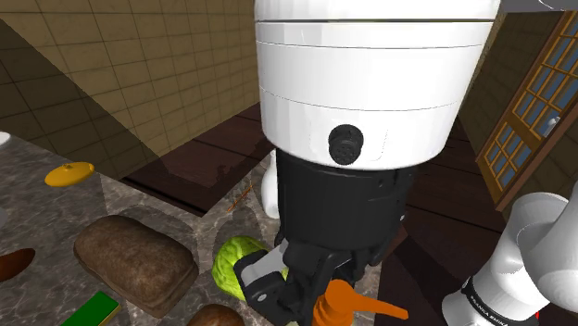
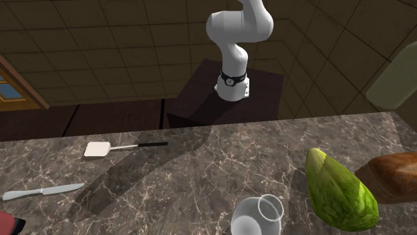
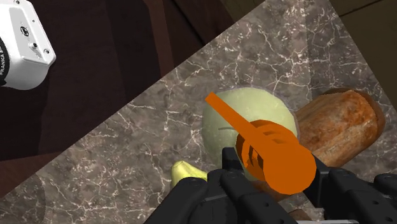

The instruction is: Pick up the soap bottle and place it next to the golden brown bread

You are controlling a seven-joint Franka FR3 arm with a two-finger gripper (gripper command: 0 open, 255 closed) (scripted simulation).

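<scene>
One arm: white Franka arm (image 1: 370, 83) with dark joints, its base on a dark box stand (image 2: 197, 100) at the far edge of the counter in the second exterior view.
Lettering: white "FRANKA" on the black band around the white arm link (image 1: 491, 306) at the shoulder view's lower right; the letters after it cannot be read.
Gripper: all-black two-finger gripper (image 3: 277, 173), with the fingers clamped on the soap bottle from both sides.
Soap bottle: orange pump-top soap bottle (image 3: 280, 162), held in the gripper over the counter. Its nozzle points across the lettuce and its body is hidden.
Bread: golden brown oblong bread loaf (image 3: 337, 124), lying on the counter just beside the lettuce.
Lettuce: pale green round lettuce head (image 3: 248, 114), between bottle and loaf.
Counter: grey-brown veined marble counter (image 2: 200, 180).
Utensils: white flat spatula with black handle (image 2: 100, 148), silver knife (image 2: 40, 192) and clear glass (image 2: 257, 215), all well apart from the loaf.
</scene>
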